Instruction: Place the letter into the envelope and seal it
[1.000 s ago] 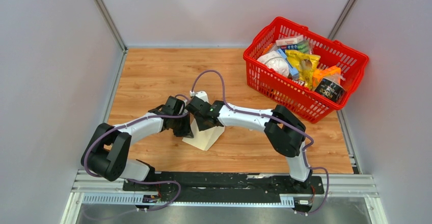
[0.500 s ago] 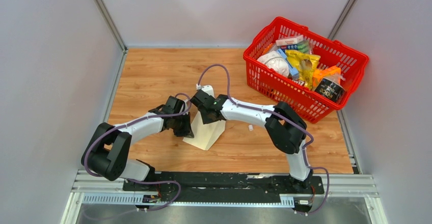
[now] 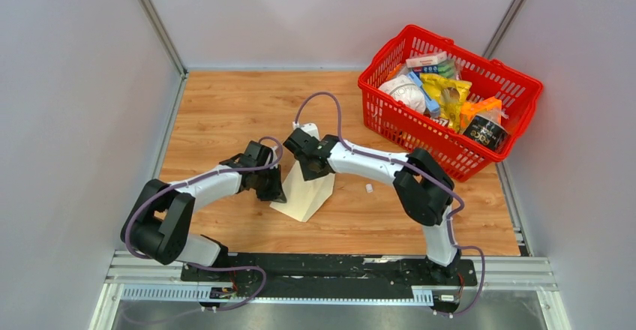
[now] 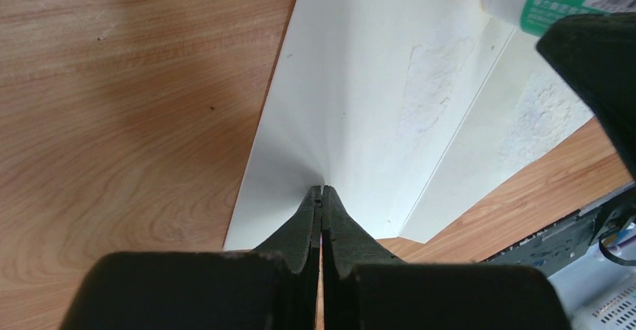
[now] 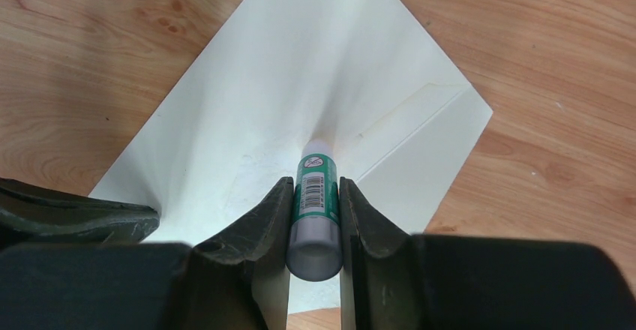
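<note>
The cream envelope (image 3: pixel 306 197) lies on the wooden table with its flap open; it also shows in the left wrist view (image 4: pixel 360 105) and the right wrist view (image 5: pixel 247 112). My left gripper (image 3: pixel 273 189) is shut, its tips (image 4: pixel 322 192) pressing down on the envelope near its edge, where the paper puckers. My right gripper (image 3: pixel 309 166) is shut on a green-and-white glue stick (image 5: pixel 315 195), whose tip touches the envelope near the flap fold. The glue stick also shows in the left wrist view (image 4: pixel 547 1). The letter is not in view.
A red shopping basket (image 3: pixel 510 82) full of groceries stands at the back right. A small white cap (image 3: pixel 368 188) lies on the table to the right of the envelope. Grey walls close in the left, back and right sides.
My right gripper with the glue stick has moved a little farther away and to the right over the envelope. The left gripper has stayed in place on the envelope.
</note>
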